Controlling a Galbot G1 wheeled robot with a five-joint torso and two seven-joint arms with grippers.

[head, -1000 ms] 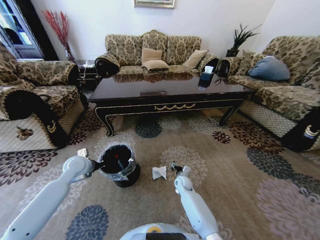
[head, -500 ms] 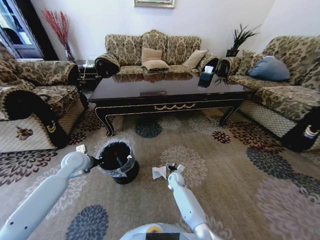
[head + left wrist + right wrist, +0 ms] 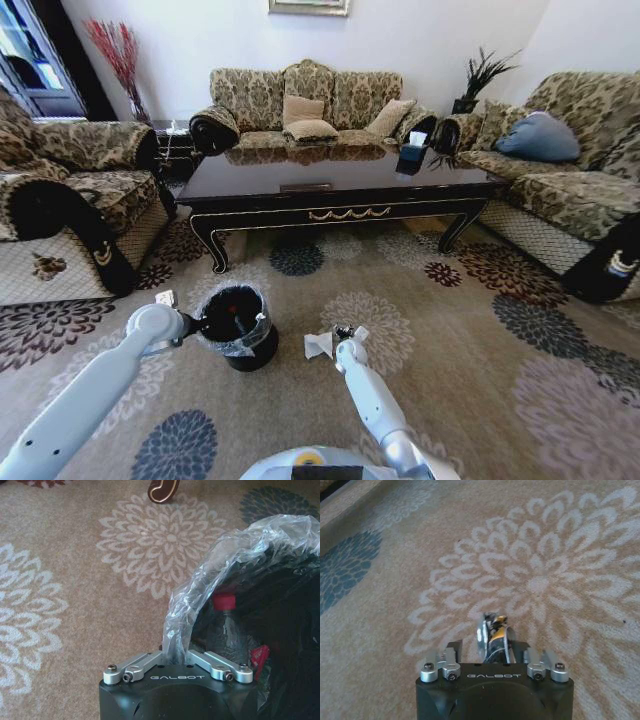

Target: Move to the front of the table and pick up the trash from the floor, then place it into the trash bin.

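A Galbot wheeled robot faces a long, low, dark glossy wooden coffee table (image 3: pixel 335 185) with curved legs and a gold ornament on its apron, set on beige carpet (image 3: pixel 470 340) patterned with round flower medallions in brown, navy, grey and cream. On the near left of the carpet stands a small round black trash bin (image 3: pixel 238 325) with a clear plastic liner folded over its rim. The left gripper (image 3: pixel 177 655) is at the bin's left rim, its fingers closed on a fold of that clear liner (image 3: pixel 200 595); the left wrist view shows a clear plastic bottle with a red cap (image 3: pixel 226 625) lying inside the bin beside a small red scrap (image 3: pixel 259 656).

Just right of the bin, a crumpled piece of white paper (image 3: pixel 319 345) lies on the carpet. The right gripper (image 3: pixel 345 335) hovers low just right of that paper, over a pale medallion. In the right wrist view its fingers are closing around a small crinkled wrapper (image 3: pixel 492 635) of silver, yellow and dark colours.

Far right on the tabletop sits a dark tissue box (image 3: pixel 411 155) with white tissue. Floral-patterned sofas (image 3: pixel 305 105) ring the table on the left, far and right sides.
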